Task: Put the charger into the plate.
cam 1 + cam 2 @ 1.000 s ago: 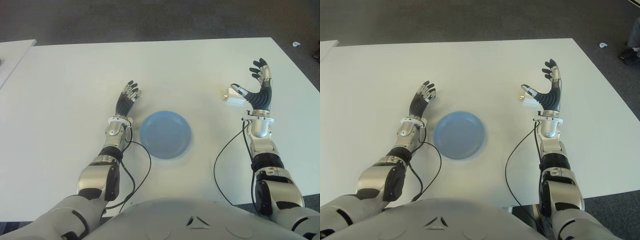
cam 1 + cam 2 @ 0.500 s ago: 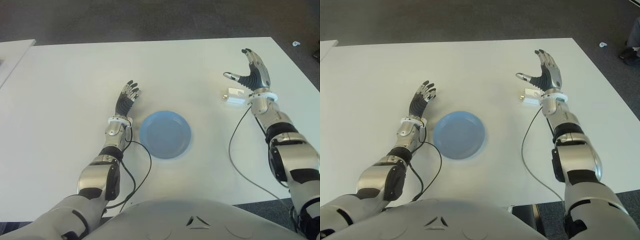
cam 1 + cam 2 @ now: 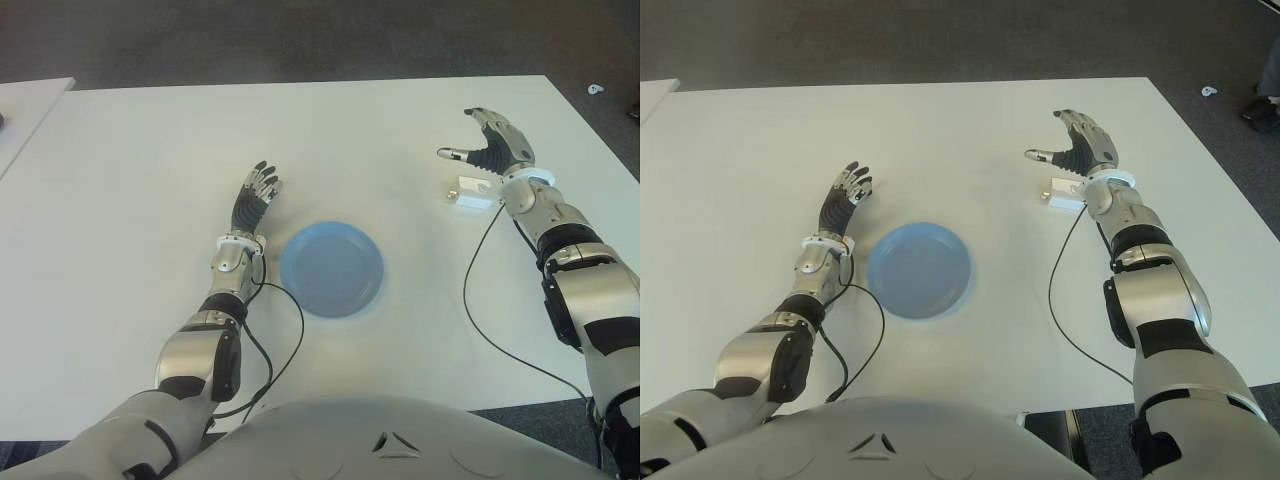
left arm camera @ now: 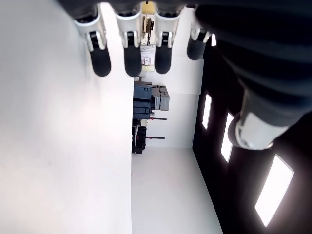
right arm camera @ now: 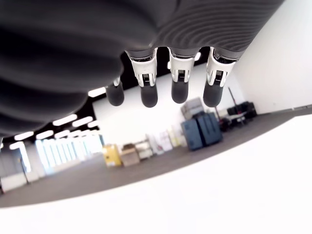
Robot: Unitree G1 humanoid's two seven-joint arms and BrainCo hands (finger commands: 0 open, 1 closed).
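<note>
White charger [image 3: 472,195] lies on counter [image 3: 380,140] near its right edge, well apart from blue plate [image 3: 331,268]. Right robot hand [image 3: 490,150] spread over it, grasping nothing. Left robot hand [image 3: 255,195] released, left of plate.

One charger [image 3: 473,192], one plate [image 3: 331,268], two hands on one table [image 3: 140,160]

The table [image 3: 380,140] lies bare between the charger [image 3: 472,196] and the blue plate [image 3: 331,268], so that stretch is free of obstacles. The right hand [image 3: 490,150], fingers spread, shows just beyond the charger. The left hand [image 3: 255,196] shows just left of the plate, fingers extended, clear of its rim.
</note>
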